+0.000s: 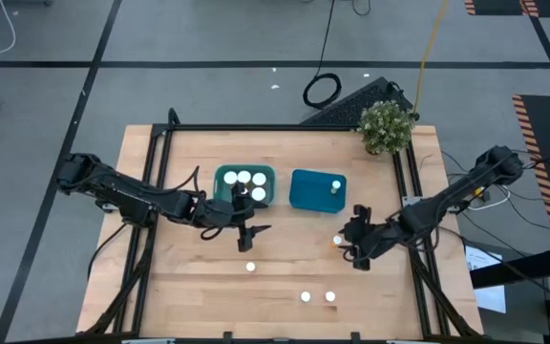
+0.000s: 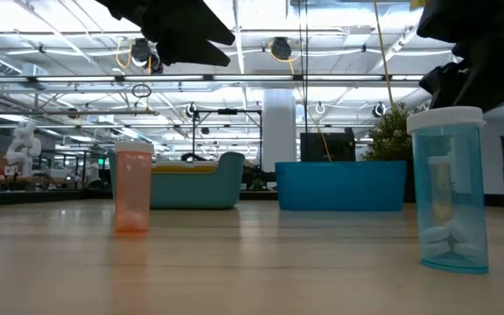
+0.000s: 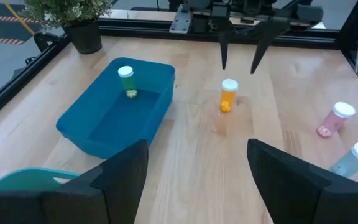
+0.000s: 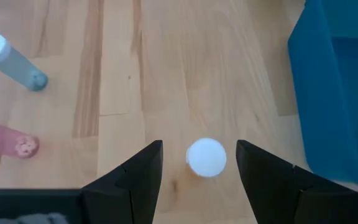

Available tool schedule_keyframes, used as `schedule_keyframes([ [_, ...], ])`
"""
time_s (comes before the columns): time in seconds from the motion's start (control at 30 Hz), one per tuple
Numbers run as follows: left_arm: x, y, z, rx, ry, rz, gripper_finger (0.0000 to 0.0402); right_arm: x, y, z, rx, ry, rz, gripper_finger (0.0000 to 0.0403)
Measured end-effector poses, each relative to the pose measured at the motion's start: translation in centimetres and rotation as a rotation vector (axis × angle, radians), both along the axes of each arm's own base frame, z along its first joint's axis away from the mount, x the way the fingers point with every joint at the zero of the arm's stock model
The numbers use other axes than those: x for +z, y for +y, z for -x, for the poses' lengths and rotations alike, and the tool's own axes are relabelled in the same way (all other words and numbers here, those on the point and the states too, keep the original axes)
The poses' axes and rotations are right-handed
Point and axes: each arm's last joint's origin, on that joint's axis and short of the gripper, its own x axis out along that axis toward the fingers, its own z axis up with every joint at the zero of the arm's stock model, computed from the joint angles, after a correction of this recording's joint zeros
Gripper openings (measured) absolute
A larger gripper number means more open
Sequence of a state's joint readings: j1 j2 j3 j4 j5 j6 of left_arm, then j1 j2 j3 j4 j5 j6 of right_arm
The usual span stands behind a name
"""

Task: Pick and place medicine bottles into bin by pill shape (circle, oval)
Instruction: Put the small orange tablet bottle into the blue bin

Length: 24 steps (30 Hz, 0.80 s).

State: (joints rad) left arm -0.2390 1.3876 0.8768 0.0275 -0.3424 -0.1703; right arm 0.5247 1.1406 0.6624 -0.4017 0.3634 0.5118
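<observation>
Clearly you were on the pick step with the right hand (image 4: 199, 163): it hung straight above the orange bottle (image 3: 228, 95), fingers spread to either side of its white cap, not yet closed on it. That bottle stood upright on the worktop (image 1: 285, 272), just off the blue bin (image 1: 315, 189) on the side toward the front-right corner. The blue bin held one white-capped green bottle (image 3: 126, 81); the teal bin (image 1: 244, 184) beside it held five white caps. Your left hand (image 1: 247, 229) was also spread and empty, hovering just in front of the teal bin. Three more bottles waited nearer the front edge: one (image 1: 250, 266) below the left hand and a pink one (image 3: 332, 119) and a pale blue one (image 3: 353, 159) close together.

My read of the next move: lower the right hand until the fingers bracket the bottle's body under the cap, close, lift clear of the blue bin's wall, then drop it in whichever bin matches its pills. The pill shape could not be made out.
</observation>
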Motion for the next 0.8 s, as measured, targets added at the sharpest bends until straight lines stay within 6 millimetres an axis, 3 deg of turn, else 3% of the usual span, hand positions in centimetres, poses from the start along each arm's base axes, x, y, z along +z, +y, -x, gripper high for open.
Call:
schedule_keyframes([
  [0.8, 0.0, -0.2, 0.1, -0.021, 0.005, -0.025, 0.0273, -2.4, -1.0, -2.0, -0.01, 0.134, -0.037, 0.0199],
])
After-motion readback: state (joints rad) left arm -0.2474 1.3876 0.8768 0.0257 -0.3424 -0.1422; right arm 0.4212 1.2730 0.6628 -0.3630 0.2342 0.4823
